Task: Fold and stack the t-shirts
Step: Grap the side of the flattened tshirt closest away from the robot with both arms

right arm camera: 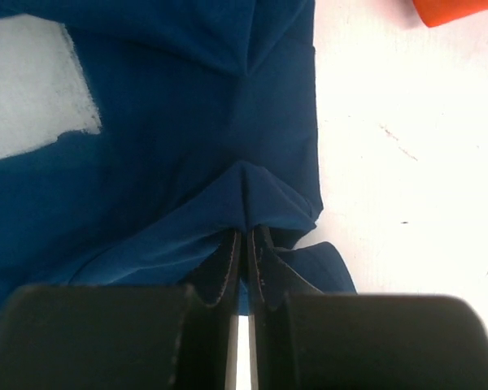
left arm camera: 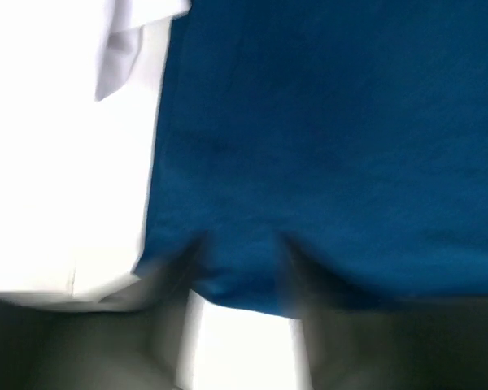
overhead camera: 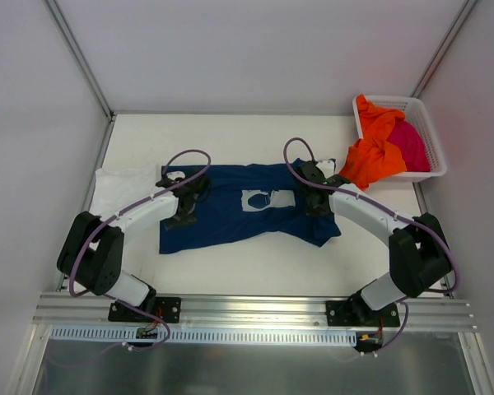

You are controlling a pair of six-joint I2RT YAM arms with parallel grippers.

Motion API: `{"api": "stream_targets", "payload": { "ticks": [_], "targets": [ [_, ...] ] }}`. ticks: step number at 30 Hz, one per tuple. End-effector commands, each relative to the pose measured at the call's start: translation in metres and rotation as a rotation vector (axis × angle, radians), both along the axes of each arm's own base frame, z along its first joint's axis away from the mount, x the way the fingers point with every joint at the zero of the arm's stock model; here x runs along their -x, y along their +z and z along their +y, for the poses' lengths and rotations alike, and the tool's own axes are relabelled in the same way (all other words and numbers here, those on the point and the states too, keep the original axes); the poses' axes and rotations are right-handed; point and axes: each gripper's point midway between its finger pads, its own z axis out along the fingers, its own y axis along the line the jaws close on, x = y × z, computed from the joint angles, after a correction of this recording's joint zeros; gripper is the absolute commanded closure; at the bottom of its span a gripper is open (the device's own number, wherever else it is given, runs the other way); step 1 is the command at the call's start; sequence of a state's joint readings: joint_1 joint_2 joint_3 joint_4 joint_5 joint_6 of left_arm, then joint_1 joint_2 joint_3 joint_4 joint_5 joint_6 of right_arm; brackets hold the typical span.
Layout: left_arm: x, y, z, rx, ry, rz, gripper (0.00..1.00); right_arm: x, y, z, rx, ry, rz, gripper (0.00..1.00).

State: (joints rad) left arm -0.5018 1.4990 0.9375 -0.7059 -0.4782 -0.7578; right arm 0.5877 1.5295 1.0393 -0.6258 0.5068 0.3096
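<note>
The navy blue t-shirt (overhead camera: 230,216) lay spread print-up at the frame's centre. My right gripper (right arm camera: 246,237) was pinched almost shut on a ridge of cloth at the shirt's right edge, I judge so as to lift that side for folding. My left gripper (overhead camera: 186,196) sat at the shirt's left edge, beside the white t-shirt (overhead camera: 119,185), open and gripping nothing.

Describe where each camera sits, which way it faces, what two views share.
Top external: above and behind, looking down on both arms, a navy blue cloth t-shirt and a white plastic lattice basket.
Left wrist: on the left arm, looking past the left gripper at the shirt's edge.
Right wrist: past the right gripper, pinching the shirt.
Shared: top and right wrist show its pale square print.
</note>
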Motion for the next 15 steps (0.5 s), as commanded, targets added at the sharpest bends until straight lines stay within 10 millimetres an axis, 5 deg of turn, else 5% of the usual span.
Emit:
{"api": "stream_targets", "payload": {
  "ticks": [1,6,15],
  "targets": [
    [0.024,0.004,0.014,-0.004,0.002,0.036,0.39,-0.007,0.011,0.008,-0.028,0.03,-0.024,1.0],
    [0.048,0.003,0.023,-0.007,0.012,0.069,0.12,0.0,0.005,0.006,-0.048,0.021,-0.016,0.99],
    [0.089,-0.023,0.025,0.017,0.055,0.154,0.05,0.01,0.004,0.005,-0.081,0.027,-0.02,0.99]
  ]
}}
